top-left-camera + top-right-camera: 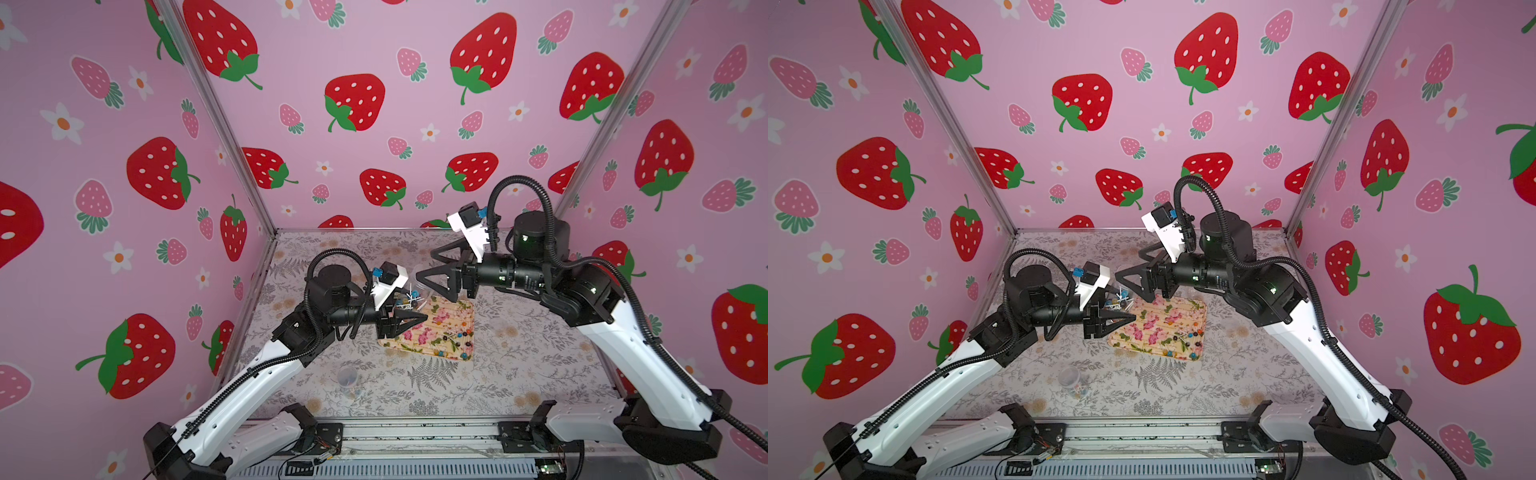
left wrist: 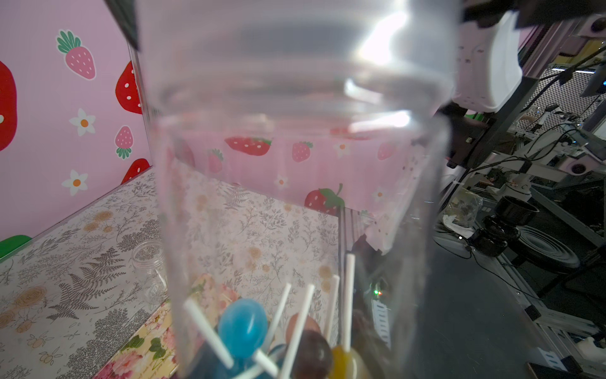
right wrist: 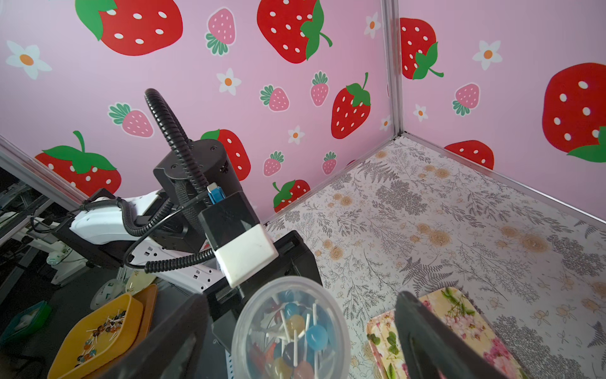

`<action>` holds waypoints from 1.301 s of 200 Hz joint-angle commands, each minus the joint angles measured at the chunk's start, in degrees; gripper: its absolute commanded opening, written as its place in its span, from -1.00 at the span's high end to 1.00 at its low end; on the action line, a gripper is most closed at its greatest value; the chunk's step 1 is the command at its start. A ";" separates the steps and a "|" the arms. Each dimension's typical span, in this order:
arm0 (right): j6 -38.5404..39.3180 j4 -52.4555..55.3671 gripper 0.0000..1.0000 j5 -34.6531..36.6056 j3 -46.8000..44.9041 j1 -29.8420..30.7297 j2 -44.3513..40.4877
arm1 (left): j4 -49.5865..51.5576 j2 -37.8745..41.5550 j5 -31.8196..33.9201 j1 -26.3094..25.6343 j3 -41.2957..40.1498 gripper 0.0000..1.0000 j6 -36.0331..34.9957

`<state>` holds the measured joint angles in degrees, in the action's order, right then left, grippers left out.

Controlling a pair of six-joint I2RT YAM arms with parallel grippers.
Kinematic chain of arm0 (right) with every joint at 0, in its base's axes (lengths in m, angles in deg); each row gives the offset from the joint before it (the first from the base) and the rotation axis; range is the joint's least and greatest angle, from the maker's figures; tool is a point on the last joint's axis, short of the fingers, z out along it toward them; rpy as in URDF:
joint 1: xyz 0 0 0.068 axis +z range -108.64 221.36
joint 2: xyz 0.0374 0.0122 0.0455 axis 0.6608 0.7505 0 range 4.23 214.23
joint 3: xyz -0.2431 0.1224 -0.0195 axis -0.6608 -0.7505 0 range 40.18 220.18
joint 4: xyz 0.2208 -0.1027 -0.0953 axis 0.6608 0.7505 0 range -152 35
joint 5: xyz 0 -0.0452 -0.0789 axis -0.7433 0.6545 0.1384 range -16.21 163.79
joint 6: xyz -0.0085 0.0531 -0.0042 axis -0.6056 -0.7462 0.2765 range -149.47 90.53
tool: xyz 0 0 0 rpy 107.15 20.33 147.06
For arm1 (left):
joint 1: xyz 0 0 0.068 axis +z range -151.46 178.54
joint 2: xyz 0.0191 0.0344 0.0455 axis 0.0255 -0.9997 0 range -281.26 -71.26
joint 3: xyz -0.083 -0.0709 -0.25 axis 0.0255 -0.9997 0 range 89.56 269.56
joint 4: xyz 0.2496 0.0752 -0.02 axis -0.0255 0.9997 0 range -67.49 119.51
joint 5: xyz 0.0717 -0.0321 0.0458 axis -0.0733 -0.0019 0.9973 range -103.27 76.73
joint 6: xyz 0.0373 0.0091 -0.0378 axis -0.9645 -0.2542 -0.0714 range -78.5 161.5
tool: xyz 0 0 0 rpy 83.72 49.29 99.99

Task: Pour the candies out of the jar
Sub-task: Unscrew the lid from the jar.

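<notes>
Your left claw (image 1: 415, 311) grips the jar (image 3: 290, 328) upright beside the tray's (image 1: 461, 309) corner, candies (image 3: 316, 338) inside, its lid (image 3: 262, 302) seemingly on. Your right claw (image 1: 424, 264) stands released around its top. Next, clench on that lid and unscrew before tipping.

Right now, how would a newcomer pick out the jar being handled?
Find the rectangular floral tray on the fern-print table. At its far left corner the left gripper clamps a clear plastic jar holding colourful lollipops on white sticks. The other clear jar stands alone nearer the front, ungripped.
</notes>
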<state>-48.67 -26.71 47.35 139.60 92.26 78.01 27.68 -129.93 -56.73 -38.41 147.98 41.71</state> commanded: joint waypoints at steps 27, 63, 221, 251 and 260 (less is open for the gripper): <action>1.70 2.07 -0.81 0.53 0.34 0.61 0.92 | -0.95 0.49 -0.13 0.28 0.30 0.08 -0.65; 2.80 2.55 -0.75 0.33 0.52 0.79 1.28 | -0.77 0.47 -0.12 0.30 0.39 0.08 -0.65; 28.90 1.91 -0.16 -20.91 4.65 -4.55 -0.37 | -1.12 1.71 -3.53 0.25 1.09 0.07 0.77; 29.42 1.98 -0.16 -24.16 6.92 -4.83 1.01 | -1.34 2.08 -4.17 0.20 1.01 0.07 1.28; 29.01 1.91 -0.16 -24.12 7.02 -4.84 1.19 | -1.47 2.33 -4.17 0.27 0.84 0.08 1.47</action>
<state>-22.93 -24.05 28.40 144.69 87.62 79.10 28.55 -128.97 -59.02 -38.26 147.98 42.63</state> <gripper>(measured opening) 0.585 0.570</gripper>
